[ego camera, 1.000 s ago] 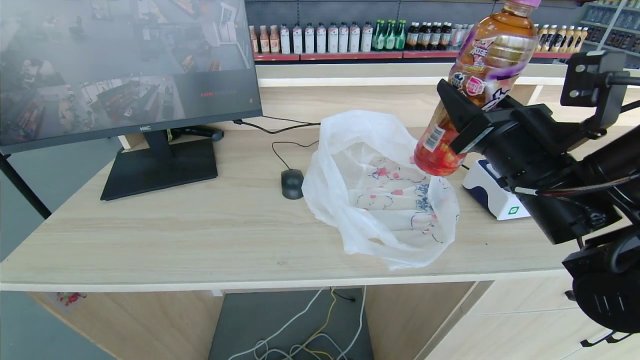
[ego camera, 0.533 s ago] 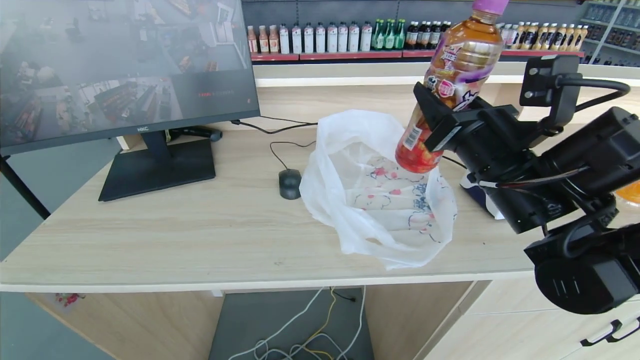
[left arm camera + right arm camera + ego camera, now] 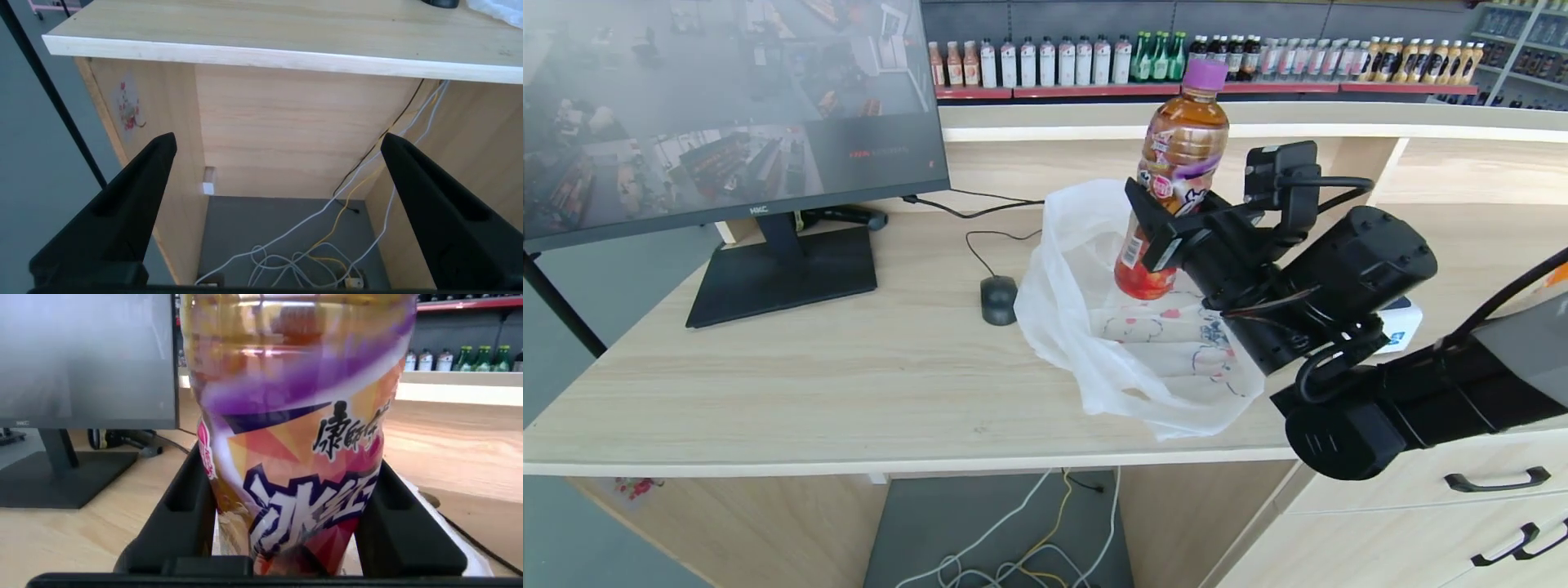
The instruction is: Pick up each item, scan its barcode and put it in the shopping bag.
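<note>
While the left fingers point(image 3: 122, 212) gape, the outstretched right arm's fingers point(image 3: 1145, 214) clamp the bottle point(image 3: 1183, 147) over the bag point(image 3: 1078, 327)

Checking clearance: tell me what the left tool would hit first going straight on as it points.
Probably the wooden back panel under the desk: the left tool aims at it, nothing nearer in line; depth is unclear.

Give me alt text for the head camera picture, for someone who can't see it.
The right gripper holds an amber drink bottle roughly upright over the open white shopping bag on a wooden counter. A monitor and mouse sit left of the bag.
</note>
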`<state>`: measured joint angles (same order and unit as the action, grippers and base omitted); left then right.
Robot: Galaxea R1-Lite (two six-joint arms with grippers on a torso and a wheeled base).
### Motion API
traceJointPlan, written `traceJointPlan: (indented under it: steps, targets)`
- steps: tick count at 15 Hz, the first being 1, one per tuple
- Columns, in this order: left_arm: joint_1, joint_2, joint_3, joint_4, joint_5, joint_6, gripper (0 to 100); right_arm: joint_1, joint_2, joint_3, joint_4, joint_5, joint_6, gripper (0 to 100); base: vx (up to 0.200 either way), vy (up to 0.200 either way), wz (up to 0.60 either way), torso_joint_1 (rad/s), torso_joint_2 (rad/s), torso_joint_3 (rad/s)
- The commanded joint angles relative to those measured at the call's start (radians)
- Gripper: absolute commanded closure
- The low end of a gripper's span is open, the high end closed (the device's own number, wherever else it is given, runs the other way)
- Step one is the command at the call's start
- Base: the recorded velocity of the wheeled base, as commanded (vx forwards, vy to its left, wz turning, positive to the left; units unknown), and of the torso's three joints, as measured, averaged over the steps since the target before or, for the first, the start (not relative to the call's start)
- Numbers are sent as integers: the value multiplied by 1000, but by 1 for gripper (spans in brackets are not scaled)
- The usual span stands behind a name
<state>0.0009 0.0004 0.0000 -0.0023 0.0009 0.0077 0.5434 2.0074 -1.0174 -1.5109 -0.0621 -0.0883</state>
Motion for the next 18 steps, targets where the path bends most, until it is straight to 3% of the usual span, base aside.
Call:
traceJointPlan:
  steps: [1,6,18]
  targets:
    - [-1,0,0,-1,1,0,0,0,54,-20,-2,1,-1,100,0,0,0,0,0,0]
    - [1,0,0,-1,-1,0,0,3,96,-13,-2,68,-5,100,0,0,0,0,0,0]
    - [1,0,0,1,1,0,0,44,182,-105,6,82,-5,100,0,0,0,0,0,0]
